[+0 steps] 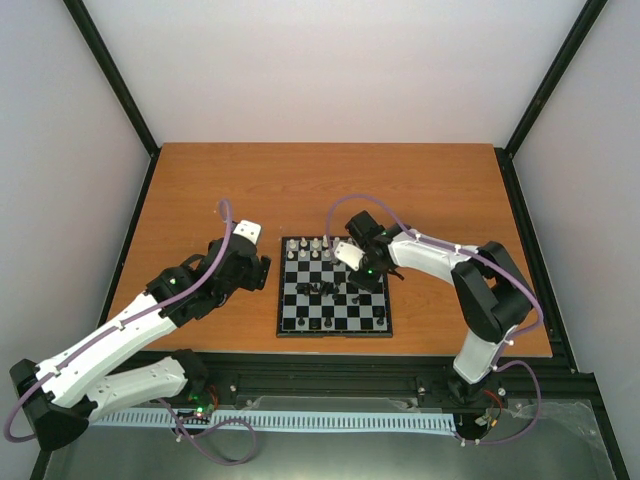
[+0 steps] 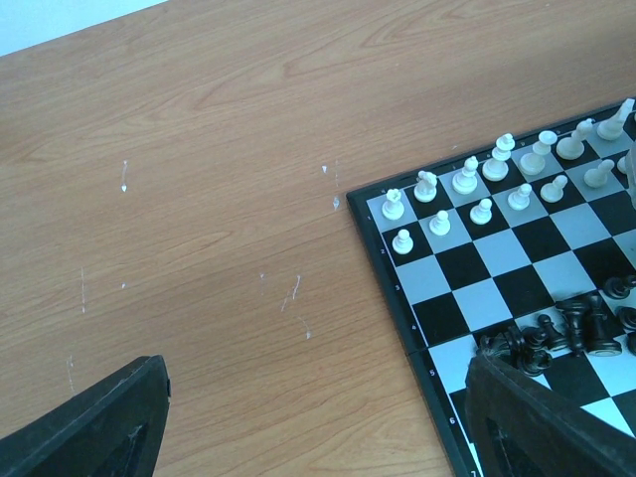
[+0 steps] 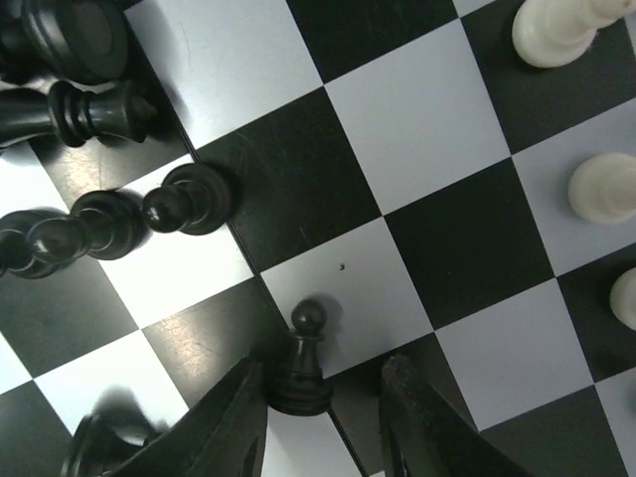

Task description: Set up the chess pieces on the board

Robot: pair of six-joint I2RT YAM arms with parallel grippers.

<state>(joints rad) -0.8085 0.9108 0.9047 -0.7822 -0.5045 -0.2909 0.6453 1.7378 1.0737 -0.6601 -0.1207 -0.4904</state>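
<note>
Right wrist view: the right tool (image 3: 320, 383), spread, straddles a toppled black pawn (image 3: 306, 343) on the board (image 3: 417, 129), beside toppled black pieces (image 3: 109, 214). White pieces (image 1: 312, 246) line the board's far edge. The left tool (image 2: 316, 373), spread, hovers over the bench (image 2: 199, 199) left of the board.

Scratched wood-grain table (image 2: 199, 149); glossy, finely scuffed board (image 3: 417, 119); shiny black pieces (image 3: 189, 199); smooth matt white pieces (image 3: 606, 187).
</note>
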